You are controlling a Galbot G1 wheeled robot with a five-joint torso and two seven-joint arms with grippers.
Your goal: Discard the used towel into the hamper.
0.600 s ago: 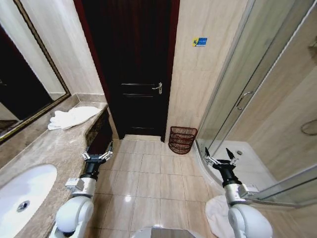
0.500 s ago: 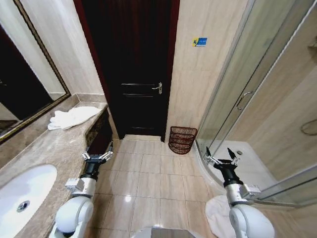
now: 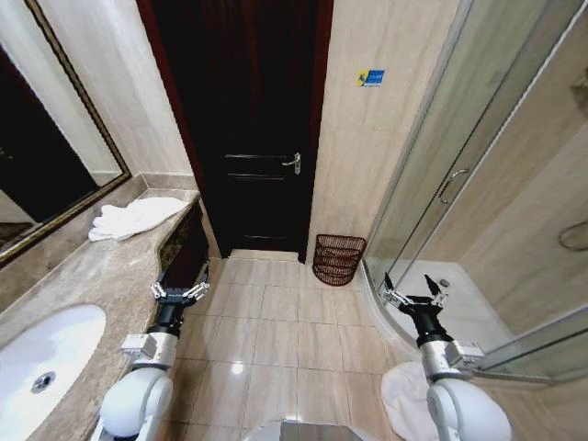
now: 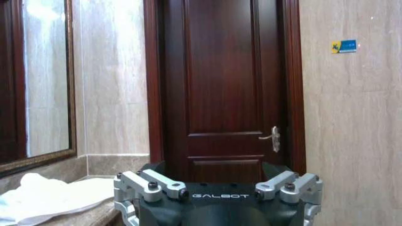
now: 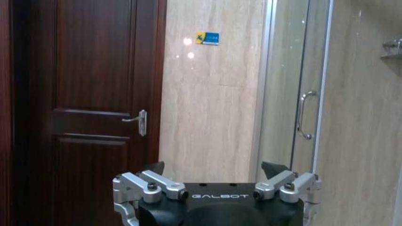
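Towel (image 3: pixel 138 219) lies crumpled at the far end of the bench (image 3: pixel 83 276), ahead and leftward of my left hand (image 3: pixel 181 292), the nearer one, while hamper (image 3: pixel 338 259) stands on the floor by the door; both hands, right hand (image 3: pixel 412 299) included, hang open and empty.

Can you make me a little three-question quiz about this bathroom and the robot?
1. True or false: the white towel lies on the counter beside the mirror.
2. Where does the hamper stand? A) on the counter B) on the floor beside the dark door C) in the sink
3. Fill in: both the left gripper and the right gripper have their fingers ____.

Key: 1 true; 2 B; 3 open.
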